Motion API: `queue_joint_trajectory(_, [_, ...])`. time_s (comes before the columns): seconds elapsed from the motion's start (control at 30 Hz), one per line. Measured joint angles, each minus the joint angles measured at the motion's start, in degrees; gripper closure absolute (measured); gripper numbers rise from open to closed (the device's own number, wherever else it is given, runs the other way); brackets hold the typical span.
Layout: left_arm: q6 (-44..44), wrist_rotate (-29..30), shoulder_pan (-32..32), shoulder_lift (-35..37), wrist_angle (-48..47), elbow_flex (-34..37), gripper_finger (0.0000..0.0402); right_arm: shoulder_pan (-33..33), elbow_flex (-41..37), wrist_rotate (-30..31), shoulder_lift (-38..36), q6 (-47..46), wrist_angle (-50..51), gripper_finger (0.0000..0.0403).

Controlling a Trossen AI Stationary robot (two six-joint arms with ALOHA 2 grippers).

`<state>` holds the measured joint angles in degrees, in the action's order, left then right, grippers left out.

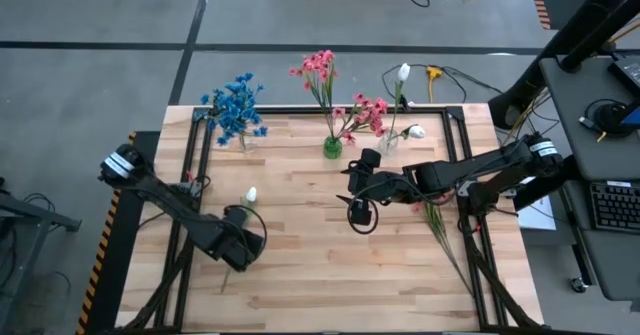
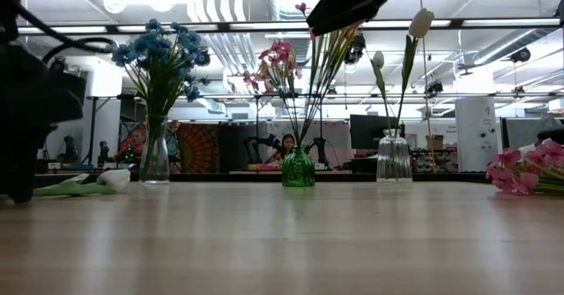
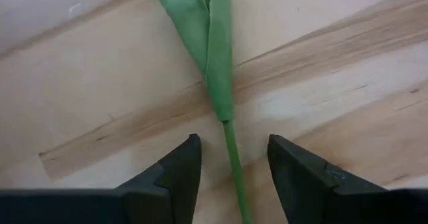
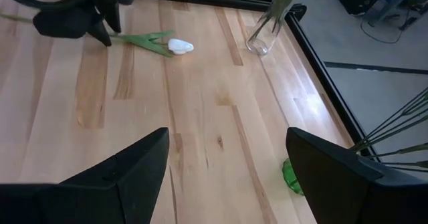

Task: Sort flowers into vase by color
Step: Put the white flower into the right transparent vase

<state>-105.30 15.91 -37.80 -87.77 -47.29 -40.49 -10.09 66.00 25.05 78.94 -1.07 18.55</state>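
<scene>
Along the far edge of the wooden table [image 1: 300,275] stand three vases: a clear one [image 2: 155,158] with blue flowers [image 1: 236,105], a green vase [image 2: 298,167] with pink flowers [image 1: 320,70], and a clear vase [image 2: 393,158] with white tulips [image 1: 403,73]. More pink flowers [image 2: 520,170] lie on the table near the right side. The right gripper [image 4: 227,177] hovers over the middle, fingers wide apart and empty. The left gripper [image 3: 231,177] is low on the left, fingers open on both sides of the stem of a lying white tulip [image 1: 251,194], not closed on it. No readable writing shows.
</scene>
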Motion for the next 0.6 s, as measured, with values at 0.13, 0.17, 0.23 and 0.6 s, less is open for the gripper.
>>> queue_joint_trajectory(0.13, [1.37, -0.16, 0.6, -2.64, 0.05, -0.78, 0.0281, -0.02, 0.0, -0.01, 0.0, -0.01, -0.02, 0.011])
queue_joint_trajectory(0.17, [1.77, -0.21, 0.66, -2.96, 0.02, -1.01, 0.0295, 0.0, 0.0, -0.01, 0.0, -0.01, -0.02, 0.011])
queue_joint_trajectory(0.23, [2.74, 0.04, 0.74, -3.51, 0.04, -1.5, 0.0326, -0.02, 0.0, -0.01, 0.0, -0.01, -0.02, 0.011])
queue_joint_trajectory(0.6, [4.95, 1.81, 0.83, -1.44, -0.72, -1.68, 0.0398, 0.0, 0.0, 0.0, 0.0, -0.01, 0.25, 0.011])
